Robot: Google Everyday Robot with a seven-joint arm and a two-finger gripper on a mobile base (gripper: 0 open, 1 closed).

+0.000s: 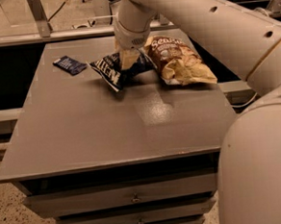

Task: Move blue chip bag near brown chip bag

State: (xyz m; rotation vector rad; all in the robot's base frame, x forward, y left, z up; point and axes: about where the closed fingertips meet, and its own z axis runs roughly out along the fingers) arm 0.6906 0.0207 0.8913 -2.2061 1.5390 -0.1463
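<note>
The blue chip bag (pixel 112 71), dark blue with white lettering, hangs crumpled just above the grey tabletop (pixel 107 121) at its far middle. My gripper (pixel 128 61) reaches down from the white arm and is opening at the bag's upper right part. The brown chip bag (pixel 179 60), brown and tan-yellow with pictured chips, lies flat directly to the right. The blue bag's right edge is next to or touching the brown bag's left edge.
A small dark blue flat packet (pixel 69 65) lies at the far left of the tabletop. The table has drawers (pixel 132 197) below its front edge. My white arm (pixel 232 45) spans the upper right and fills the lower right corner.
</note>
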